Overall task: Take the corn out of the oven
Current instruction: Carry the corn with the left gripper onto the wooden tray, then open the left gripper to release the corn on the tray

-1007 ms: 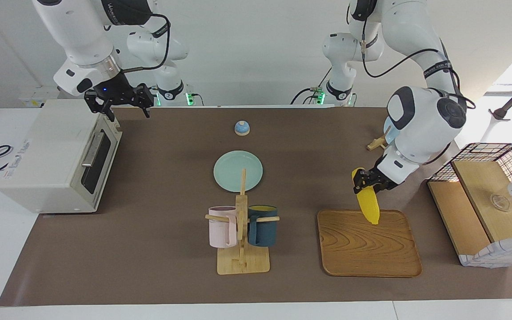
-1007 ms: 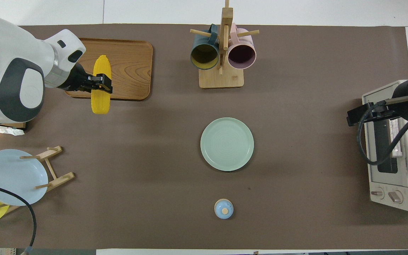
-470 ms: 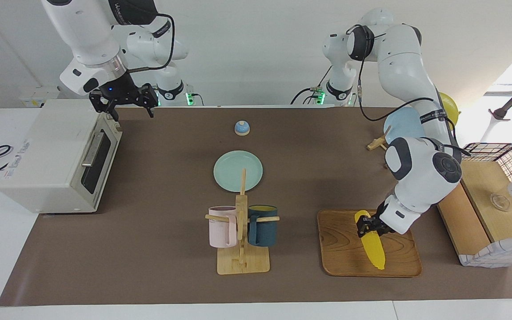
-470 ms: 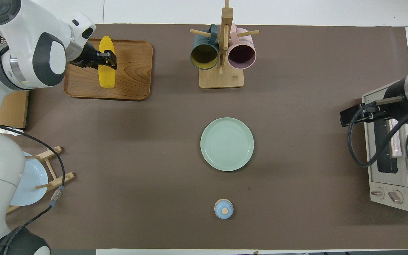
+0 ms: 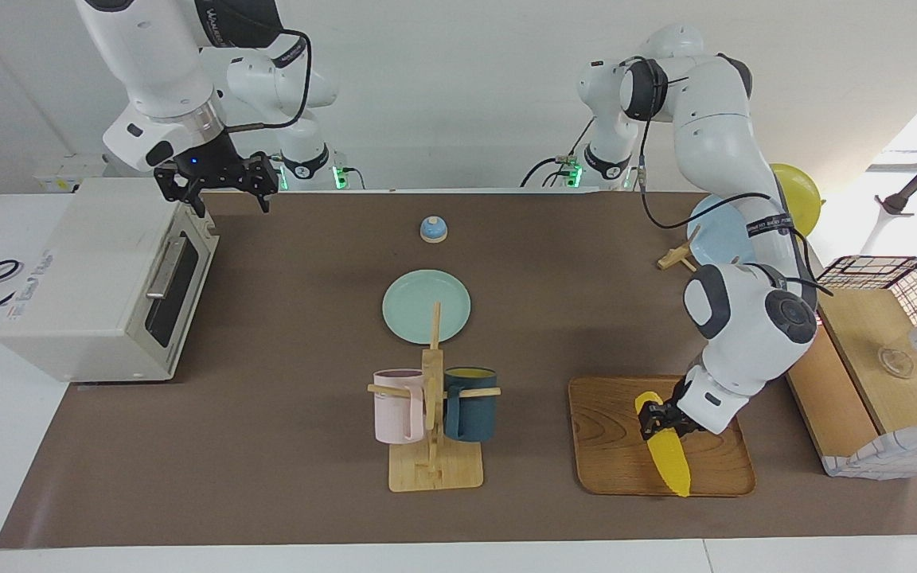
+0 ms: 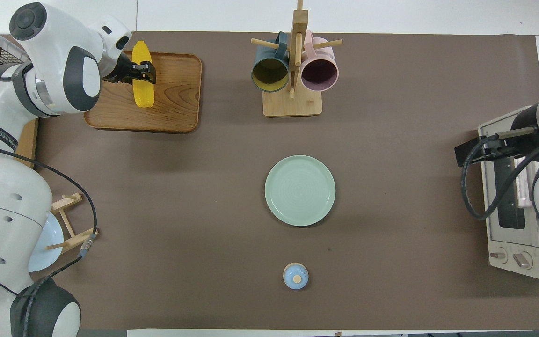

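The yellow corn [image 5: 667, 460] hangs tilted in my left gripper [image 5: 660, 419], which is shut on the cob's thick end. The cob sits low over the wooden tray [image 5: 610, 446], and its tapered tip reaches the tray's rim farthest from the robots. From overhead the corn [image 6: 142, 91] and left gripper [image 6: 146, 73] lie over the tray [image 6: 176, 93]. The cream-white oven [image 5: 100, 270] stands at the right arm's end of the table with its glass door shut. My right gripper [image 5: 224, 200] hovers open and unloaded above the oven's front.
A mug rack [image 5: 433, 422] with a pink and a dark blue mug stands mid-table, a green plate [image 5: 425, 306] nearer the robots, then a small blue bell [image 5: 433, 229]. A plate rack [image 5: 713, 231] and a wire-and-wood basket box [image 5: 880, 358] stand at the left arm's end.
My left gripper has carried the corn from the tray's near edge out over the tray and lower. The right gripper has barely shifted above the oven.
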Motion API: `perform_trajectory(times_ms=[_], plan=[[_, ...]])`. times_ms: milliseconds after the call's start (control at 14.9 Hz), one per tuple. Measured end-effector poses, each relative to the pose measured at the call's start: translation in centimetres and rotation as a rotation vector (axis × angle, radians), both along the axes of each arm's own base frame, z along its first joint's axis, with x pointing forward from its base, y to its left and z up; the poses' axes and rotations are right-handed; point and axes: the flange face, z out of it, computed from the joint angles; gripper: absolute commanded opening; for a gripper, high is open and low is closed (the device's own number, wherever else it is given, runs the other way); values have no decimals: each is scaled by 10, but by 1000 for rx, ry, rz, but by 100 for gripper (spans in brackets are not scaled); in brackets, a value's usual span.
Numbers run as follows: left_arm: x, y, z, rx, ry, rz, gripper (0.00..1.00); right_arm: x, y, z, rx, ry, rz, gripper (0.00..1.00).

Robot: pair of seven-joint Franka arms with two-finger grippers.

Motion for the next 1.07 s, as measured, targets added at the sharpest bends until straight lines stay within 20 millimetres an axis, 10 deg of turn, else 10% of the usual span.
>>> perform_trajectory(times_ms=[67,134,201,738,1074], plan=[[0,1,-1,13,-3,-5,0,0,1,0,0,0,2,100],[0,1,-1,21,-4,-9,26,0,4,0,0,-1,8,100],[0,1,-1,25,-5,-11,99,-1,8,1,0,-2,13,100],[-3,3,8,28,20,-16,100,-1,8,1,1,-1,16,100],[-17,14,87,27,21,-9,100,-1,6,0,1,2,12,100]])
